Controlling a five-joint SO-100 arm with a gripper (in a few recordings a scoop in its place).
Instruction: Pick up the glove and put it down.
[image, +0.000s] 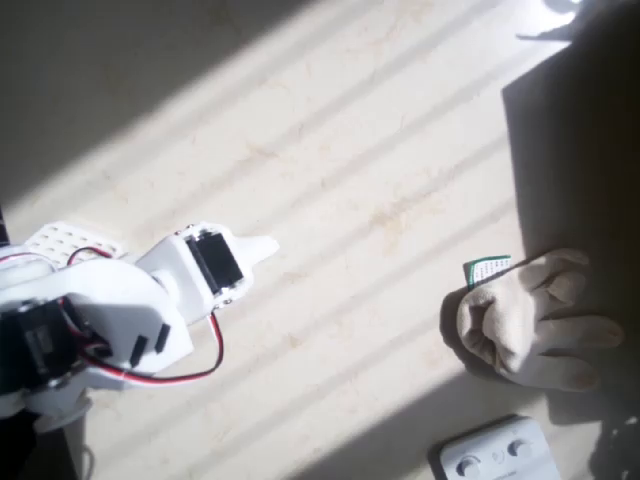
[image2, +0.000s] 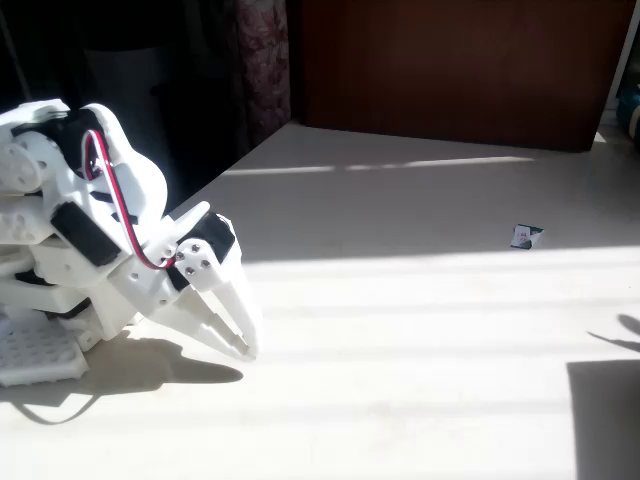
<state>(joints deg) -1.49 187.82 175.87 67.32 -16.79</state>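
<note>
Arm folded low at its base, gripper (image2: 240, 340) tips down near the table (image: 330, 180); jaws look closed or nearly so, nothing between them. Glove (image: 530, 320) lies on the table at the right of the overhead view, well apart from the gripper, half in shadow. This fits either the arm at rest ahead of a reach or parked with the glove set back down; the pictures don't settle which. Count: one glove, one small green-and-white tag (image: 487, 270) just beside it, one white box (image: 495, 455) near it.
</note>
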